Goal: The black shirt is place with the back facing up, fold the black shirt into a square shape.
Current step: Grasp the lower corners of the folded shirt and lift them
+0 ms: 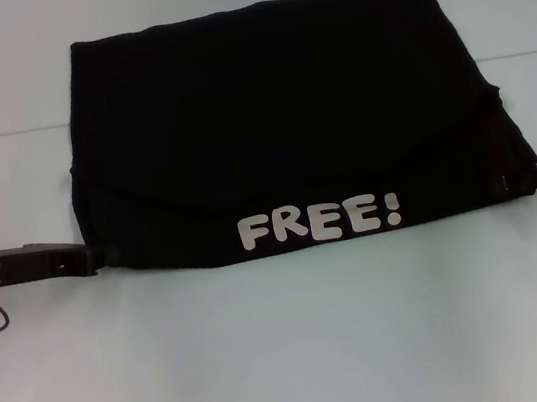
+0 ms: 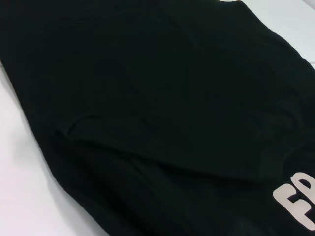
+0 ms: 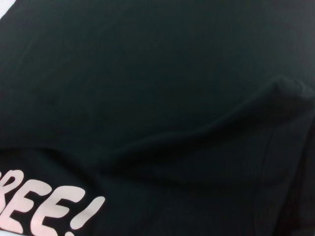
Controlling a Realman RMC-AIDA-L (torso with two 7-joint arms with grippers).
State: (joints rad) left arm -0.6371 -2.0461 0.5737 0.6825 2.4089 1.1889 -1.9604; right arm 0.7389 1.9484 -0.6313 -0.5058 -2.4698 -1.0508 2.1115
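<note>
The black shirt [image 1: 277, 119] lies folded on the white table [image 1: 291, 349], a wide dark block with a flap turned over so the white "FREE!" print [image 1: 319, 222] reads along its near edge. A soft crease runs across the cloth above the print, and the near corners droop a little at both sides.

The left gripper [image 1: 95, 257] sits at the shirt's near left corner, its tip touching the cloth edge; the print lies well to its inner side. The right gripper [image 1: 520, 179] meets the near right corner in the same way, with the exclamation mark nearest to it. Whether either claw is wide, narrow or pinching cloth cannot be told, since the black fingers merge with the black fabric.

Both wrist views show nothing but shirt [image 2: 147, 108] [image 3: 157, 88], print ends and a strip of table.
</note>
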